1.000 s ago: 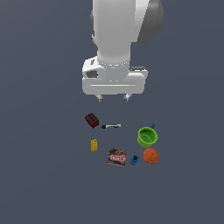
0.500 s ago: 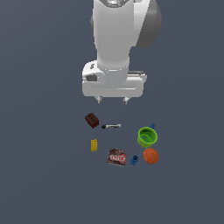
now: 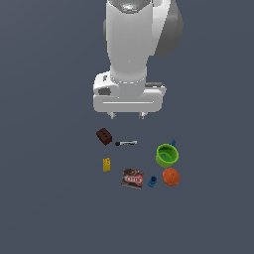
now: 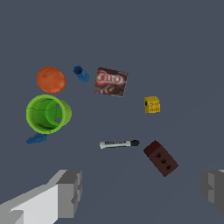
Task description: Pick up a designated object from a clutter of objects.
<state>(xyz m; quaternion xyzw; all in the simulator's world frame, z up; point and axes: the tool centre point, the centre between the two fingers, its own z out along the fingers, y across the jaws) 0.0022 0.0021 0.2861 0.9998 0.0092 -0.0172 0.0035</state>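
The labelled brown box (image 3: pixel 132 178) lies flat, label up, between yellow block (image 3: pixel 106 164) and orange ball (image 3: pixel 171 176), gripper (image 3: pixel 128 115) jaws spread wide above.

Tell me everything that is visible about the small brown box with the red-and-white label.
The brown labelled box is a small, flat, dark-brown rectangle that looks like a cardboard packet. A red-and-white logo sits on its upward face above a darker picture. It lies flat on the grey floor, slightly rotated, closed and undamaged. Nothing touches it: a small blue piece lies close beside it with a gap, and the yellow block lies apart on the other side. The open gripper is far off.
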